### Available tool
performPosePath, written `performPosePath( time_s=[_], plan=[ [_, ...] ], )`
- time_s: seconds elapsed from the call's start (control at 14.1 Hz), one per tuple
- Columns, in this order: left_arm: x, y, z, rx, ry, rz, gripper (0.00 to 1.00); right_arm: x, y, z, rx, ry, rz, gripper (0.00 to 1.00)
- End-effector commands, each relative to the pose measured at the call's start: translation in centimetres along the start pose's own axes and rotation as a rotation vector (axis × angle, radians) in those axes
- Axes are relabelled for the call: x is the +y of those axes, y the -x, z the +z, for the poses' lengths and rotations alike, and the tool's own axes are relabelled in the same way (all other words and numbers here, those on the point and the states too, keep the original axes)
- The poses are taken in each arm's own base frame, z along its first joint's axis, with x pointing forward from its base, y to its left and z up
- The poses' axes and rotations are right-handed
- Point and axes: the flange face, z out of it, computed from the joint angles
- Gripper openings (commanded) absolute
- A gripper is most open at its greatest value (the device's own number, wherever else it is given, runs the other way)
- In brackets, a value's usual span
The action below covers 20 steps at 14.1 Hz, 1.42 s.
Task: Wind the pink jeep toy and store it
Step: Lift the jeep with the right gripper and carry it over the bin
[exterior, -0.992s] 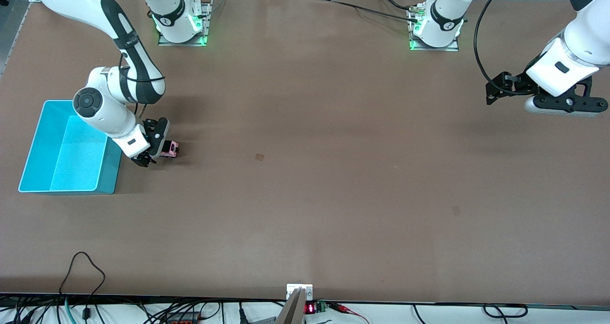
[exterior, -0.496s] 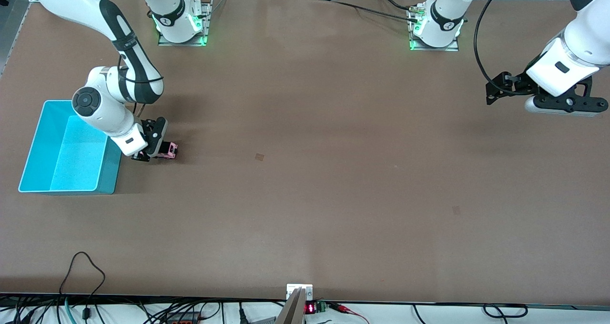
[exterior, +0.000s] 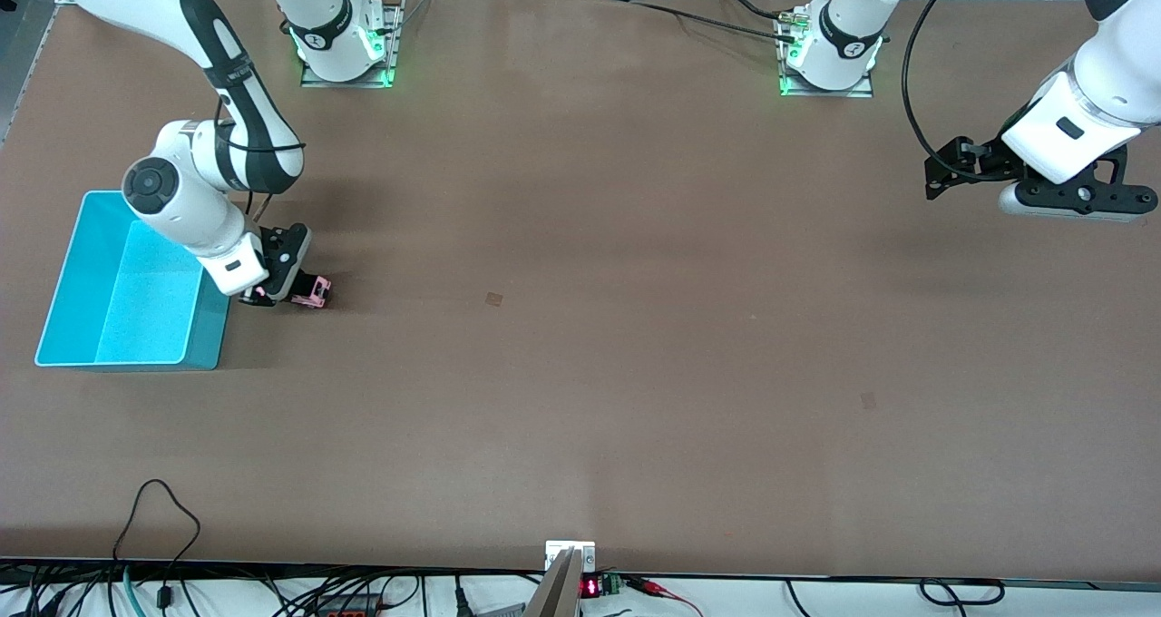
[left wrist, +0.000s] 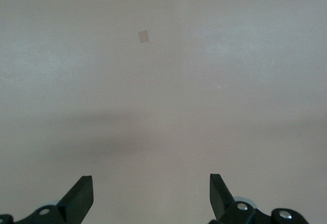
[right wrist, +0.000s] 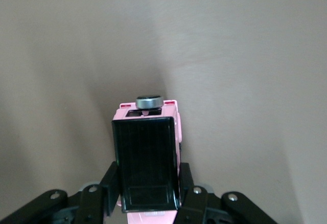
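My right tool (exterior: pixel 288 288) pinches the pink jeep toy (exterior: pixel 313 291), one finger pressed to each pink flank, as the right wrist view shows, with the black ribbed roof (right wrist: pixel 147 162) between them. The toy is low at the surface (exterior: pixel 580 345), just beside the turquoise bin (exterior: pixel 68 277) and toward the right arm's end; whether its wheels touch the surface cannot be told. Compared with a second ago, the toy has travelled a short way toward the bin, and my right wrist has swung with it. I judge this a backward drag that winds the pull-back drive, so the winding step is in hand and storage is not yet done; the bin holds nothing visible. The toy's rear, bearing a small grey disc (right wrist: pixel 149 102), points away from the tool. The next move, as I judge it, calls for a lift clear of the bin wall without loosening the pinch. My left tool (left wrist: pixel 151 197) waits spread and empty above bare surface at the left arm's end.
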Motion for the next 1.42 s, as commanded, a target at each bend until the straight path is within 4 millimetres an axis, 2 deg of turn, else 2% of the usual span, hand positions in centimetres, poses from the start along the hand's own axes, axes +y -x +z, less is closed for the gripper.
performPosePath(
  time_s=[0.0,0.35,0.78,0.99,1.2,1.35],
  plan=[
    [0.1,0.0,-0.7,-0.004,0.001,-0.006,1.0,0.4,-0.1,-3.8,0.007,0.003,0.165,0.0],
    [0.1,0.0,-0.7,-0.004,0.001,-0.006,1.0,1.2,0.9,-9.3,0.039,0.055,0.497,0.0],
    [0.1,0.0,-0.7,-0.004,0.001,-0.006,1.0,4.3,6.1,-13.2,-0.009,-0.007,0.934,0.0],
    [0.1,0.0,-0.7,-0.004,0.002,-0.007,1.0,5.1,10.9,-12.6,-0.019,-0.01,1.03,0.0],
    [0.1,0.0,-0.7,-0.004,0.002,-0.007,1.0,5.6,16.5,-10.1,-0.042,-0.028,1.124,0.0],
    [0.1,0.0,-0.7,-0.004,0.002,-0.007,1.0,5.8,18.7,-8.4,-0.047,-0.031,1.151,0.0]
  ],
)
